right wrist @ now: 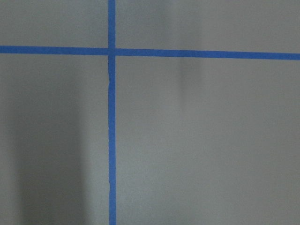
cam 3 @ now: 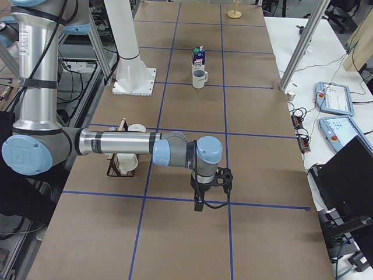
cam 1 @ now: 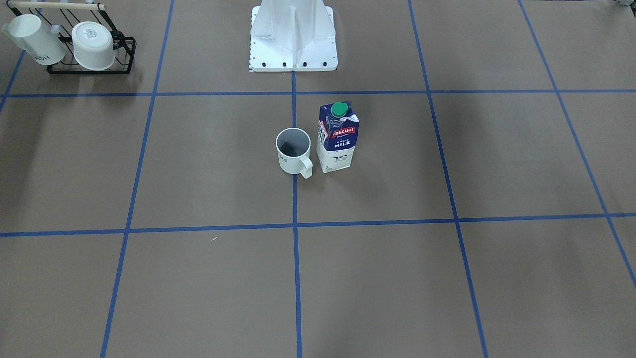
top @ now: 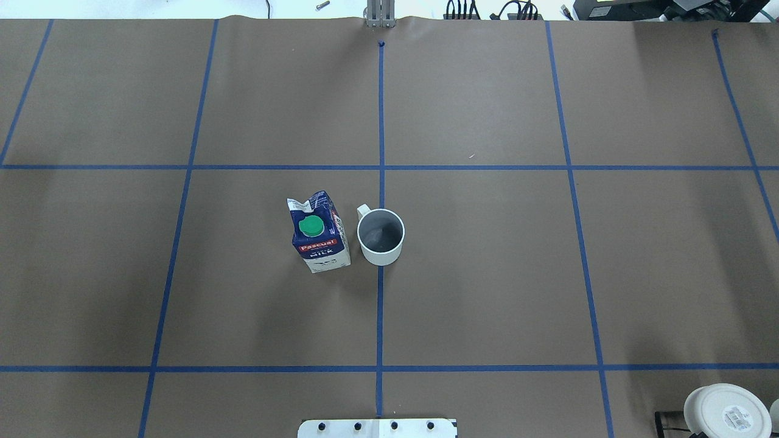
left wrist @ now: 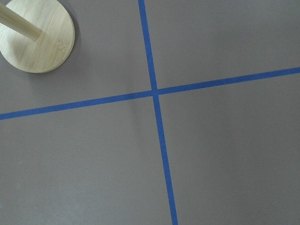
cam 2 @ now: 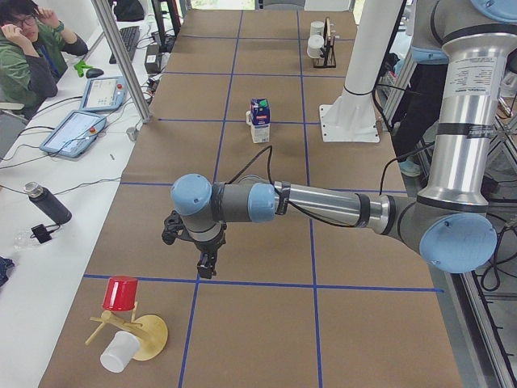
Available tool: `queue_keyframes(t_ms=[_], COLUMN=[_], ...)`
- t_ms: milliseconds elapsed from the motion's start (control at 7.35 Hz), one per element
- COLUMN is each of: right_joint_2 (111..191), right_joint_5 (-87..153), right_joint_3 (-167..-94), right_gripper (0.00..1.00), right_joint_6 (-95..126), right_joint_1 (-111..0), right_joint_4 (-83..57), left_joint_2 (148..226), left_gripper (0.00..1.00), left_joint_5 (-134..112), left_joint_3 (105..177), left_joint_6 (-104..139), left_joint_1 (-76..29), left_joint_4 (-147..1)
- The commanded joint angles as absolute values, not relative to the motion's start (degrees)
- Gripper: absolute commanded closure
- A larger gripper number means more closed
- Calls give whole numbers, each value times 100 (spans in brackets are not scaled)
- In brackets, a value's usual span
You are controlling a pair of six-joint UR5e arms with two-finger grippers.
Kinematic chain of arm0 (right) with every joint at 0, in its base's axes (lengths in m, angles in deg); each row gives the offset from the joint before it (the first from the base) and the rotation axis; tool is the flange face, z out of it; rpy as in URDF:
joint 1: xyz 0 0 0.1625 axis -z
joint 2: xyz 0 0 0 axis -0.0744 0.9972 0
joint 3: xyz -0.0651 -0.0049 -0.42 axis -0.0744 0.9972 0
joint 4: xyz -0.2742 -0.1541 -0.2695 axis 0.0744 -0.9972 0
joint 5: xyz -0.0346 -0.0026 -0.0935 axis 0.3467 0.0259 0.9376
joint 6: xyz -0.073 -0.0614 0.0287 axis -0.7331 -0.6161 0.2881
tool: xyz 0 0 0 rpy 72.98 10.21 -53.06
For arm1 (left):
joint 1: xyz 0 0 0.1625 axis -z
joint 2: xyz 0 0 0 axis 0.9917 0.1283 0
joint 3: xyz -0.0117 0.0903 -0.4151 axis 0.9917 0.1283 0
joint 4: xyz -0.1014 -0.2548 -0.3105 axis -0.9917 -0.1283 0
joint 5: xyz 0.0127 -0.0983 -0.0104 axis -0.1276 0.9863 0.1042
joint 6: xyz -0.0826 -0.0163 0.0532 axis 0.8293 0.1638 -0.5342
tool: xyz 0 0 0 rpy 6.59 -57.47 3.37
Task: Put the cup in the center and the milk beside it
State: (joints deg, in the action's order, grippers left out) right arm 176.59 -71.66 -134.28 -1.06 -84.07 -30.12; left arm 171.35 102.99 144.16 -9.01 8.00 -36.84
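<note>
Brown paper gridded with blue tape (top: 274, 167) covers the long tabletop (top: 669, 274). It stands in a lab where a person (cam 2: 28, 56) sits at a white side bench (cam 2: 56, 250) with two tablets (cam 2: 74, 132), a dark bottle (cam 2: 47, 204) and cables. We find the cup (top: 380, 237) upright in the center (top: 462, 267), straddling the crosswise tape line (top: 380, 316), its handle turned away from the robot. The milk (top: 319, 238) stands upright just beside it on the robot's left, with a narrow gap between them. On the robot's side of the pair rises the white robot base (cam 1: 293, 40).

Toward the robot's right, a black wire rack (cam 1: 126, 52) holds two white cups (cam 1: 93, 45). At the opposite end a wooden stand (cam 2: 149, 335) carries a red cup (cam 2: 121, 293) and a white cup (cam 2: 119, 352).

The left arm (cam 2: 323, 202) reaches low over that end, its jaws pointing down above the tape near the stand. The right arm (cam 3: 116, 143) does likewise at the other end, beside the rack. We cannot tell from these side views how far either set of jaws is parted, but neither holds anything.

Bare paper surrounds the cup and milk on every side, and both arms are well apart from them. A metal post (cam 2: 121, 56) stands at the operators' edge.
</note>
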Motion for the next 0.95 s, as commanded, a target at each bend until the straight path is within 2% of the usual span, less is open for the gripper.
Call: queue_keyframes(t_ms=[0,817], right_joint_2=[17671,17793], right_joint_5=[-7175,-7175], right_joint_3=[-13436,-13444], right_gripper=[0,0], right_joint_6=[-115,-115], right_joint_1=[-8406,-8415], right_joint_4=[-3012,-3012], left_joint_2=[17096,16824], left_gripper=[2,2], left_joint_5=[10304,10286], left_joint_3=[14391,14452], left_joint_6=[-889,-880], left_joint_1=[799,799], left_joint_4=[-3739,-3739])
